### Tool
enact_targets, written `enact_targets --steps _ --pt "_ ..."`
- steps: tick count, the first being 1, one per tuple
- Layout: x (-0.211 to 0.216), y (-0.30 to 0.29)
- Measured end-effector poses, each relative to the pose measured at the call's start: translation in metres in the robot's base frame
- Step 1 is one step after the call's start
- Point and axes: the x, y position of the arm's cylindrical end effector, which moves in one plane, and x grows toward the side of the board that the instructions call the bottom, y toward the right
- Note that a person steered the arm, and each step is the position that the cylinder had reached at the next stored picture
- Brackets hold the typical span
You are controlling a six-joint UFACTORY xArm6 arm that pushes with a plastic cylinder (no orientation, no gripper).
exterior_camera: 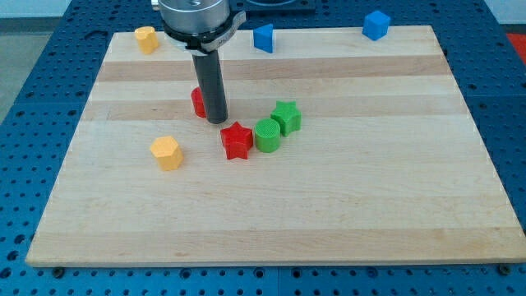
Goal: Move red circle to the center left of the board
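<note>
The red circle (pixel 198 102) sits left of the board's middle, mostly hidden behind my rod. My tip (pixel 217 121) rests on the board right against the red circle's right side. A red star (pixel 237 140) lies just below and right of the tip. A green circle (pixel 266 134) touches the star's right side, and a green star (pixel 286 117) sits up and right of it.
A yellow hexagon block (pixel 166 153) lies at the lower left. Another yellow block (pixel 146 39) sits at the top left edge. A blue block (pixel 263 38) is at the top middle and a blue cube (pixel 376 25) at the top right.
</note>
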Motion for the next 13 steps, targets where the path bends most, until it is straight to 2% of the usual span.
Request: enact_targets --steps 1,2,3,5,7,8,10,12,13 --pt "0.001 0.039" --pt "-0.027 0.068" --pt "-0.039 0.050" --pt "-0.023 -0.055" --pt "-0.023 -0.119" --pt "-0.021 -0.133" --pt "-0.021 -0.133" --pt "-0.021 -0.053" --pt "-0.005 -0.026"
